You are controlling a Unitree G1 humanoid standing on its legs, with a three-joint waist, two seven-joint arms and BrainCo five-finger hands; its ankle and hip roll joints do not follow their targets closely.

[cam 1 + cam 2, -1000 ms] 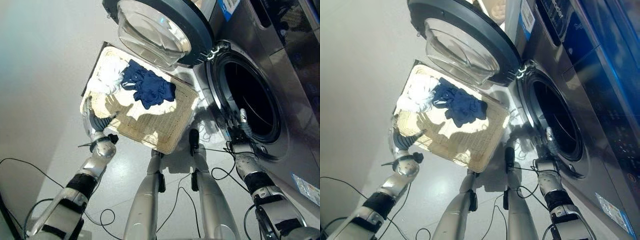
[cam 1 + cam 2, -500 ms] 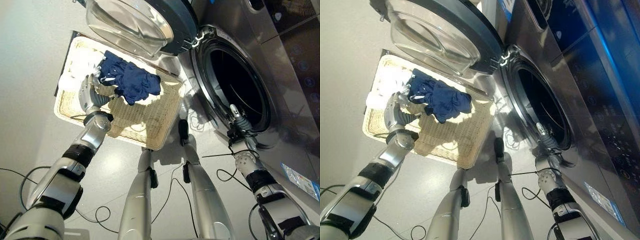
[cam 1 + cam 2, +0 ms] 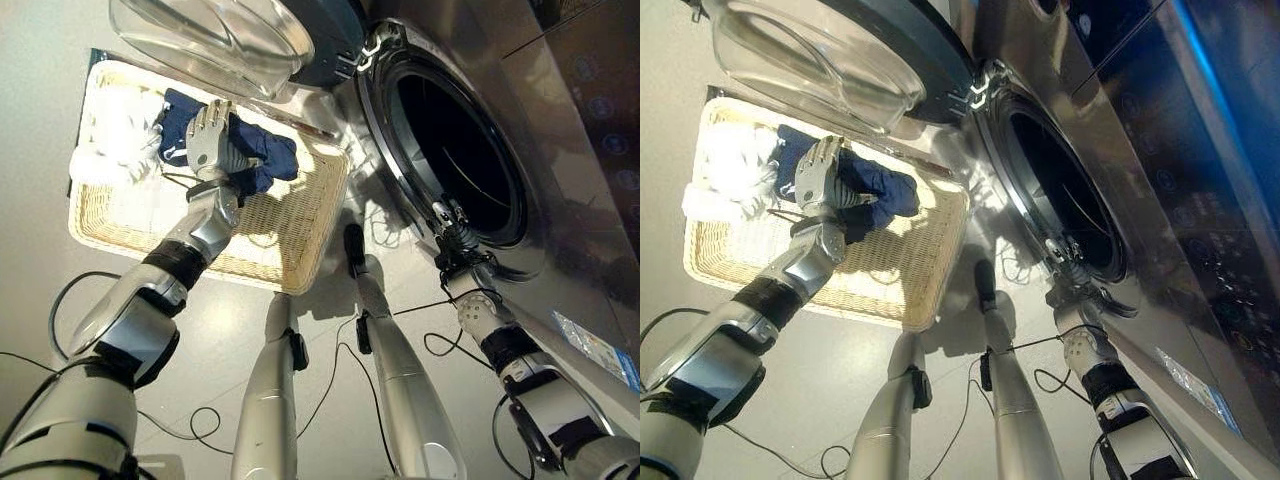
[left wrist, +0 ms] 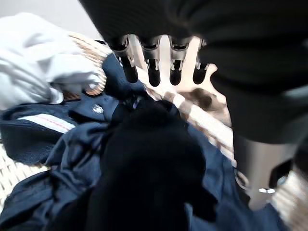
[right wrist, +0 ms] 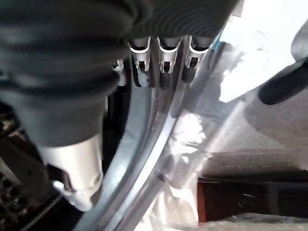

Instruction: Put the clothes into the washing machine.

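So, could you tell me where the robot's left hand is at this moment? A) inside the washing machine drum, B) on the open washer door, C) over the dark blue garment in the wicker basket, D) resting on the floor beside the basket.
C: the left hand is spread with straight fingers over the dark blue garment lying in the wicker basket, well clear of the drum opening.
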